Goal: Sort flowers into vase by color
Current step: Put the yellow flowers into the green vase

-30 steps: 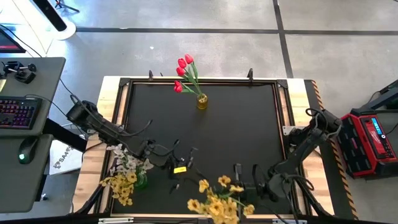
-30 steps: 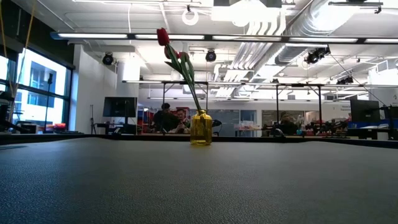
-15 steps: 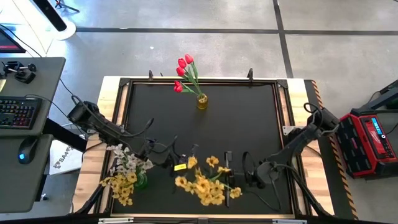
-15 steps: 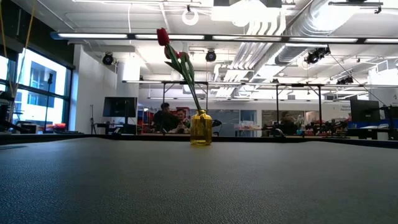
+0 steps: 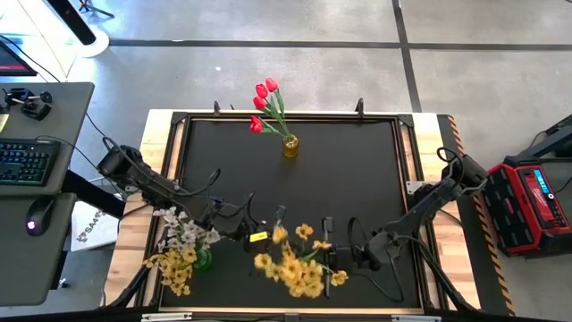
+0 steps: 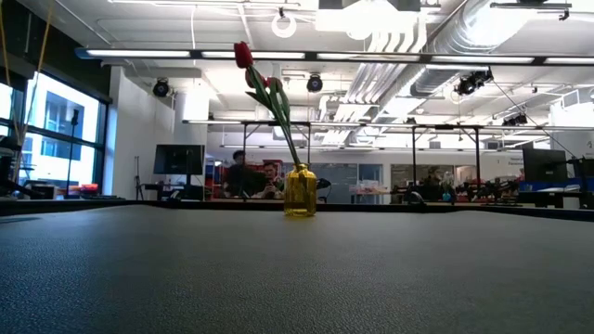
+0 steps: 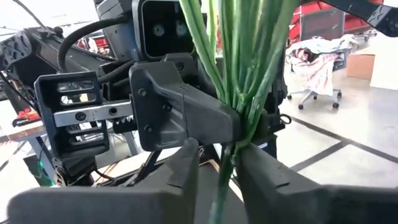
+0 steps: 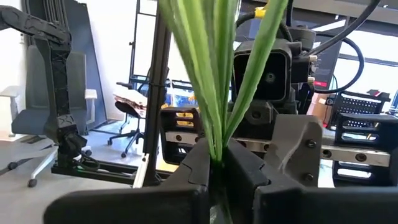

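Note:
A bunch of yellow flowers [image 5: 290, 266] stands upright over the table's near middle, with my right gripper [image 5: 323, 255] shut on its green stems. My left gripper [image 5: 273, 234] faces it from the left. Its fingers [image 7: 186, 171] stand close on either side of a stem end [image 7: 221, 180] just below the right gripper's hold, with a gap still showing. I cannot tell whether they touch it. Red tulips [image 5: 264, 103] stand in a yellow vase [image 5: 290, 146] at the far edge. White and yellow flowers [image 5: 183, 246] sit in a green vase [image 5: 203, 260] at the near left. My right gripper pinches the bundled green stems [image 8: 217, 146] between its two fingers, low on the bunch. The fingers come level from the table's right and lie across the stems. The bunch stands upright with its blossoms up, lifted clear of the table.
The black mat [image 5: 357, 179] lies bare between the tulip vase and the arms. The wooden table rim [image 5: 161, 179] frames it. A desk with a keyboard [image 5: 22, 161] stands beyond the left edge and a red case [image 5: 536, 201] beyond the right.
My right gripper has carried the yellow bunch from the near edge toward the table's left and a little farther in, up to my left gripper, then held still. The bunch stayed upright and clear of the table.

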{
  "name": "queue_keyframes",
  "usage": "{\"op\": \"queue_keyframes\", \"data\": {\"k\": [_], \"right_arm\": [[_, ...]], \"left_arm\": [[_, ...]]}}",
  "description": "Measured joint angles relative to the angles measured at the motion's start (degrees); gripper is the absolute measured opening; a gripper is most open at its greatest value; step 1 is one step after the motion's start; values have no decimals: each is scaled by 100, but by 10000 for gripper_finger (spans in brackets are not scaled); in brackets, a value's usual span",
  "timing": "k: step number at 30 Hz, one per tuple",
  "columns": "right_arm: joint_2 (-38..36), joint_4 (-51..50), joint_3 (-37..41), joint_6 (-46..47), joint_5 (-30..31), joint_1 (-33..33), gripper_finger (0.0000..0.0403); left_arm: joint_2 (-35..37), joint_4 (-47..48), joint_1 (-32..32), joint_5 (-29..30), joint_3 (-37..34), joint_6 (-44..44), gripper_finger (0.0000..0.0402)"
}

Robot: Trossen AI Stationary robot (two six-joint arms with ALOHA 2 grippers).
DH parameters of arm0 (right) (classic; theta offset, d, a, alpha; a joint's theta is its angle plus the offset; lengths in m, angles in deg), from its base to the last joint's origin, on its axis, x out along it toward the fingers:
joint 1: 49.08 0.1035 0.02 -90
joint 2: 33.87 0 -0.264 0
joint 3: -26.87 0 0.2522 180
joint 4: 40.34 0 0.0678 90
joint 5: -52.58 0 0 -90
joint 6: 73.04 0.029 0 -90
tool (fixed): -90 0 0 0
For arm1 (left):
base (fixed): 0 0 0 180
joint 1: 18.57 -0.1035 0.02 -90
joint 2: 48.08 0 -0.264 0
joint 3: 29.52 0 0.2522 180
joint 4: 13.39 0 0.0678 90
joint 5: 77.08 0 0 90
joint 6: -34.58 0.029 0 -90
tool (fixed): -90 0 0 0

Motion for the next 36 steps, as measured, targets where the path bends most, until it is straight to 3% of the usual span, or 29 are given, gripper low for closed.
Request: {"op": "queue_keyframes", "data": {"k": [6,13,17,21,27,32,36], "right_arm": [[-24,-144,1,349,258,-6,59],[-349,-242,1,299,448,251,160],[-455,-241,1,202,461,410,196],[-444,-332,1,227,457,455,207],[-439,-665,1,505,449,380,208],[-388,-919,1,900,73,166,208],[-242,-859,1,1043,-700,-118,208]], "left_arm": [[203,789,80,267,2,-276,8],[813,1950,688,2169,2,-375,4],[1404,2502,1223,3255,3,-504,3],[2053,2818,1857,3765,4,-778,2],[2597,3117,2961,3852,11,-1301,1],[2370,3157,3683,4621,11,-1367,1],[1814,3167,3564,5008,11,-1404,1]]}}
